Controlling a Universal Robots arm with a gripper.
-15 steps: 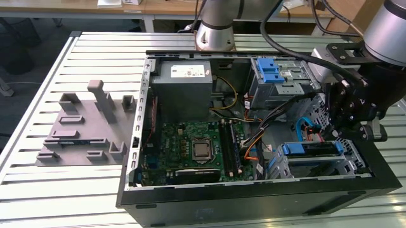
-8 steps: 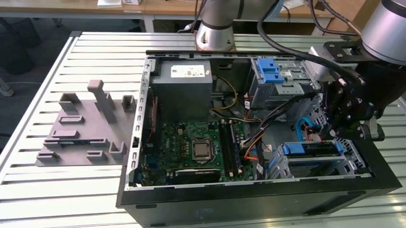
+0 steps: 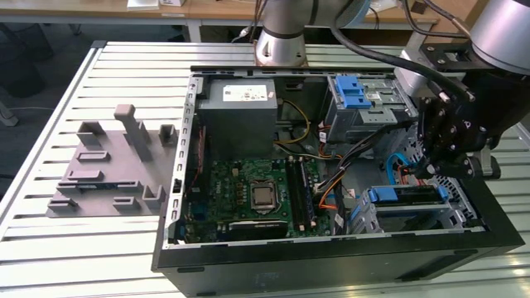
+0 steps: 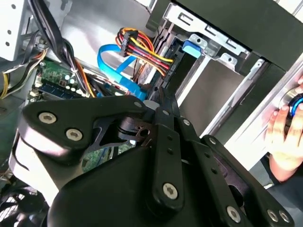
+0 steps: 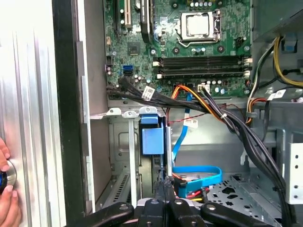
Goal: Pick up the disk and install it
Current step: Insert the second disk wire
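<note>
One arm works over the open computer case (image 3: 331, 248) on the slatted worktop (image 3: 49, 236), and in the exterior view its black gripper (image 3: 431, 166) hangs inside the case near the corner by the front wall, just above the drive cage. The disk (image 3: 406, 195), with its blue carrier, sits in that cage close to the case's front wall, seemingly seated in its bay already, which would explain why the gripper carries nothing. A grey fixture plate (image 3: 108, 167) lies on the worktop beside the case. In the second wrist view the fingers (image 4: 166, 106) meet at their tips, pressed together with nothing between them, pointing toward the bundle of coloured cables (image 4: 142, 52) and the blue tab of the disk (image 4: 191, 47) in the metal cage. In the first wrist view the closed fingertips (image 5: 163, 184) sit just below the disk's blue carrier (image 5: 153, 137), beside a looped blue data cable (image 5: 196, 172); a person's hand (image 5: 7, 198) rests at the worktop's edge.
</note>
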